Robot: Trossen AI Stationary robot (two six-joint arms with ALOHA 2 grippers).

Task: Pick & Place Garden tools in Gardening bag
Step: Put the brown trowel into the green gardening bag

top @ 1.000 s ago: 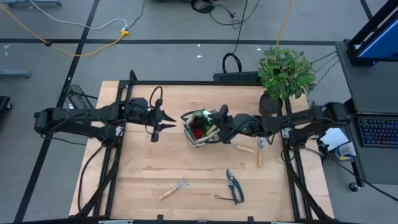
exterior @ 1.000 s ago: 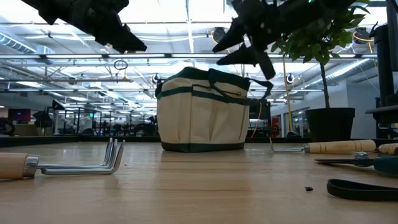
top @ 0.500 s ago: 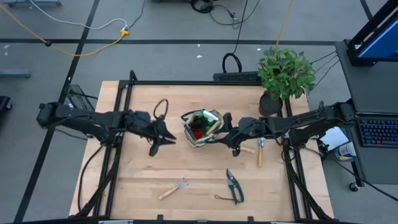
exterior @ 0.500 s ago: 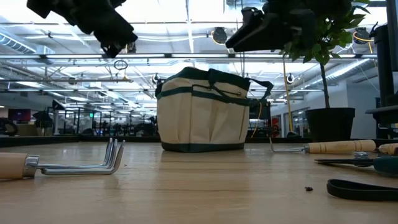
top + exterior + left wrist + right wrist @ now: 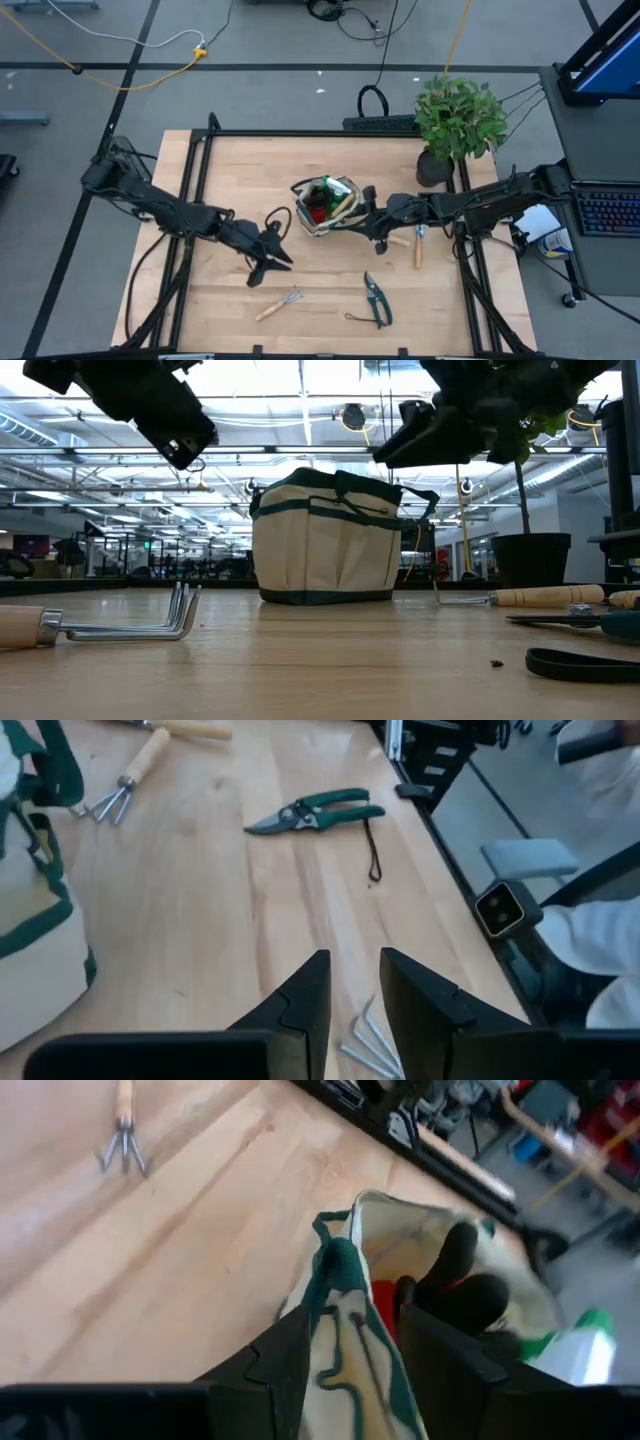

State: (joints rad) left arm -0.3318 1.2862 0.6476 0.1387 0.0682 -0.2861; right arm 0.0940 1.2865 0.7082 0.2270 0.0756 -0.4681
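Note:
The tan gardening bag (image 5: 322, 205) with green trim stands on its base at the table's middle; it holds red-black gloves (image 5: 455, 1285), a green spray bottle (image 5: 582, 1345) and a wooden-handled tool. My right gripper (image 5: 362, 222) is open and hovers over the bag's right rim, one finger on each side of the green trim (image 5: 338, 1295), clear of it in the low view (image 5: 415, 440). My left gripper (image 5: 272, 262) is open and empty, up in the air just beyond the wooden-handled rake (image 5: 279, 303), whose tines show below its fingers (image 5: 368, 1038).
Green-handled pruning shears (image 5: 376, 298) lie near the front edge. A wooden-handled fork (image 5: 418, 243) and another wooden-handled tool (image 5: 393, 238) lie right of the bag. A potted plant (image 5: 458, 120) stands at the far right corner. A person's white sleeve (image 5: 600, 940) shows beyond the table edge.
My left gripper has swung from left of the bag toward the table's near edge and to the right, and now stands over the rake. My right gripper has drawn back from above the bag's opening toward the table's near edge, to the bag's right rim.

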